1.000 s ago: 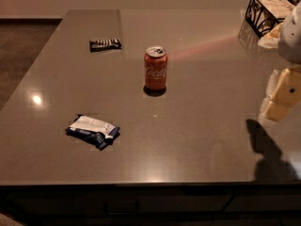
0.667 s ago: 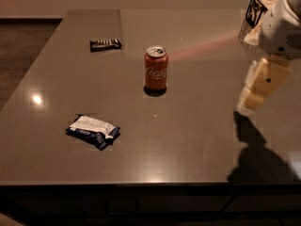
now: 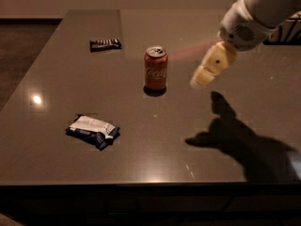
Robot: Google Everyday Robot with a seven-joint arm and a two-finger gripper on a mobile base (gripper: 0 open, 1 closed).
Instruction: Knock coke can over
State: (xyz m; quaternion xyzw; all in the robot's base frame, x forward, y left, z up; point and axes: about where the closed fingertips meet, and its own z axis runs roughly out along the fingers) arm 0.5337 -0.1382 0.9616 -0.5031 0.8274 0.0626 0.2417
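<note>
The coke can (image 3: 155, 68) stands upright near the middle of the dark table (image 3: 141, 140). It is red-orange with white script and a silver top. My gripper (image 3: 201, 79) comes in from the upper right on a white arm and hangs above the table, a short way to the right of the can and apart from it. Its cream fingers point down and left toward the can.
A flat dark snack packet (image 3: 105, 44) lies at the back left. A blue and white packet (image 3: 92, 130) lies at the front left. A black wire basket (image 3: 287, 32) stands at the right edge. The arm's shadow (image 3: 244, 140) falls on the front right.
My gripper has moved left and up across the table, from the right edge to just right of the can. The can has not moved.
</note>
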